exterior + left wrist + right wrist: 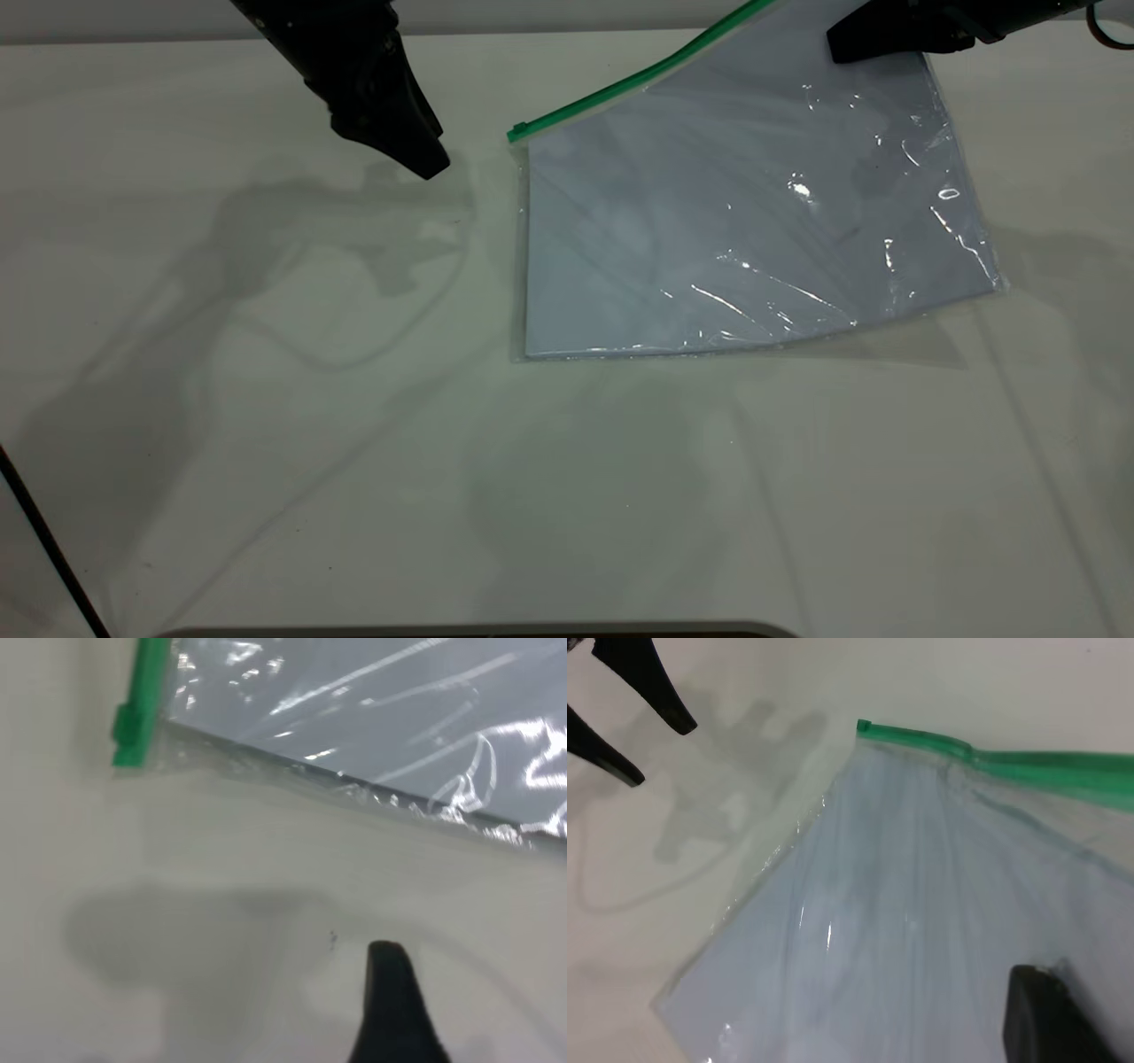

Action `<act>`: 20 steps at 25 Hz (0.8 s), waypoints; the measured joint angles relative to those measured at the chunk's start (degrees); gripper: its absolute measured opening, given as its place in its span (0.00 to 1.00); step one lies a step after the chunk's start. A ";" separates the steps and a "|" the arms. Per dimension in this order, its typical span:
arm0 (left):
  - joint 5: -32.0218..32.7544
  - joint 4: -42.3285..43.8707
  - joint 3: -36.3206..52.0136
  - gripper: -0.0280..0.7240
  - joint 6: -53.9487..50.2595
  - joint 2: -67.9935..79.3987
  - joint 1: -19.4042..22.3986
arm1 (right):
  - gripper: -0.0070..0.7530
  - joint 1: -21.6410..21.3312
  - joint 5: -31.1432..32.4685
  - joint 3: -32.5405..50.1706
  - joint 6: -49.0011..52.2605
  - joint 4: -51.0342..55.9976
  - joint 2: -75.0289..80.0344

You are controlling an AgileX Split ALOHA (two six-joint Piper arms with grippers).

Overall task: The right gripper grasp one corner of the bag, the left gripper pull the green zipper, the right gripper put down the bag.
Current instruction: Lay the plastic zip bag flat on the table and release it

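Two grippers, the left gripper (pixel 416 146) and right gripper (pixel 850 42); one bag (pixel 744 213); one green zipper (pixel 620 89).

A pale, glossy table (pixel 372 461) fills the view. A thin dark line (pixel 53 549) crosses the table's near left corner.

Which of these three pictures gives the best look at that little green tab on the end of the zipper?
The left wrist view: the slider tab sits close and distinct at the end of the green zipper. The exterior view shows much of the strip but the tab only small. The right wrist view shows it at the strip's far end, small.
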 joint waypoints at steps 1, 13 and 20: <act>-0.37 -0.34 0.00 0.78 -2.00 0.00 0.00 | 0.24 0.00 -0.10 0.00 1.26 -0.27 -0.07; -0.73 -1.10 0.06 0.81 -17.00 -8.55 0.28 | 0.92 0.64 -9.68 0.00 14.18 -7.89 -3.33; 1.45 14.18 0.06 0.81 -37.10 -23.37 0.36 | 0.82 0.30 -13.41 0.06 25.55 -18.35 -20.35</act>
